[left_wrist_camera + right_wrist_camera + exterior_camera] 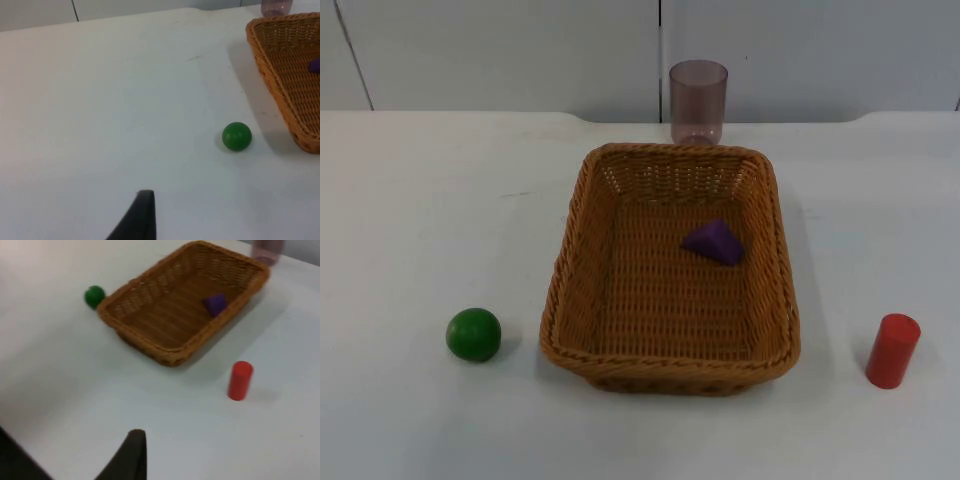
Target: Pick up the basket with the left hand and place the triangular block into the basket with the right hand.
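Note:
A brown wicker basket (pixel 570 245) stands on the white table at its middle. A purple triangular block (pixel 714 242) lies inside it, toward the far right part of the floor. My left gripper (pixel 142 217) hangs over bare table well to the left of the basket (pixel 280 75), apart from it, and a sliver of the block (pixel 315 65) shows past the rim. My right gripper (pixel 132 455) is pulled back to the right, high above the table, far from the basket (pixel 215 327) and the block (pixel 216 303). Neither gripper holds anything.
A green ball (pixel 474 334) sits just left of the basket's near corner. A red cylinder (pixel 892 350) stands upright to the basket's right. A translucent purple cup (pixel 698 100) stands behind the basket by the grey wall.

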You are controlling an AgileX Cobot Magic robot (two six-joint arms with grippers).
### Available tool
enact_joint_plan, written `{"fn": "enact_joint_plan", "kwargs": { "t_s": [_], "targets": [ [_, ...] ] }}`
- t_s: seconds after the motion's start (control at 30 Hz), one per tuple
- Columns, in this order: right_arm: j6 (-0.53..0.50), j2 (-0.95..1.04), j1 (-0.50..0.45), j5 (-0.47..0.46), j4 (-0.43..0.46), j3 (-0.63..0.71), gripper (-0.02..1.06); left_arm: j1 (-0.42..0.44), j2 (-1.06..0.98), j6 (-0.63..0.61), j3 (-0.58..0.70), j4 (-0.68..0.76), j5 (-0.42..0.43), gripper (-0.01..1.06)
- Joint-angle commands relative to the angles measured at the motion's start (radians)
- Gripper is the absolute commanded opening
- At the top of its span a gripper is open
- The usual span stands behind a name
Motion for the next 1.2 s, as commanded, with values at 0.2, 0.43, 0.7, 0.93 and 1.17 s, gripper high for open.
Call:
{"fn": "enact_joint_plan", "kwargs": {
  "t_s": [0.2,0.43,0.7,0.93,1.17],
  "targets": [
    [0.007,-0.004,-0.295,-0.015,0.000,0.001,1.05,0.000,-0.003,0.002,0.005,-0.010,-0.006,1.05],
    [0.007,-0.004,-0.530,-0.015,-0.002,0.001,1.05,0.000,-0.003,0.002,0.005,-0.010,-0.006,1.05],
    [0.007,-0.004,-0.585,-0.015,-0.002,0.001,1.05,0.000,-0.003,0.002,0.005,-0.010,-0.006,1.05],
    [0.007,-0.004,-0.585,-0.015,-0.002,0.001,1.05,0.061,-0.003,0.002,0.005,-0.010,-0.006,1.05],
    [0.007,-0.004,-0.585,-0.015,-0.002,0.001,1.05,0.192,-0.003,0.002,0.005,-0.010,-0.006,1.05]
  ]
}}
